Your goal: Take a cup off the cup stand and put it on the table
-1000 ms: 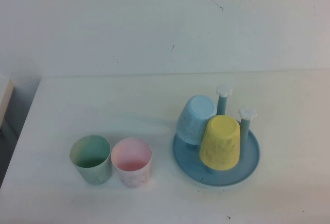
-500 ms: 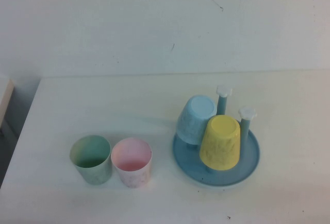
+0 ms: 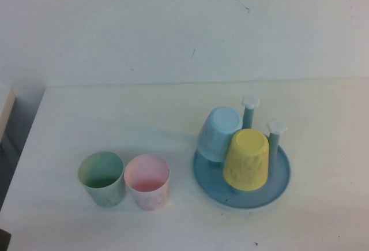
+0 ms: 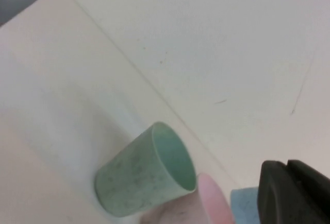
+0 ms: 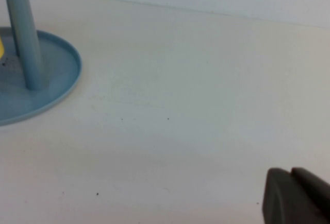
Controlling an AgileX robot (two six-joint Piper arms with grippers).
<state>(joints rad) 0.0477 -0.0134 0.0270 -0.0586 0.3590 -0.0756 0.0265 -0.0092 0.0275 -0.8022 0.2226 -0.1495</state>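
The pale yellow cup (image 3: 247,160) hangs upside down on a front peg of the blue cup stand (image 3: 279,179), at the right of the white table (image 3: 115,118). A sliver of it shows in the right wrist view (image 5: 1,49). My left gripper (image 4: 289,193) is shut and empty, above the table near the green cup (image 4: 144,175). A dark part of the left arm shows at the high view's lower left corner (image 3: 3,238). My right gripper (image 5: 294,195) is shut and empty, low over bare table to the right of the stand (image 5: 62,74).
A light blue cup (image 3: 219,133) hangs upside down on the stand beside the yellow one. Two bare pegs with white caps (image 3: 250,109) stand behind. A green cup (image 3: 102,178) and a pink cup (image 3: 147,182) stand upright at the table's front left.
A dark part of my left arm has come into the high view's lower left corner. The cups and the stand have not moved.
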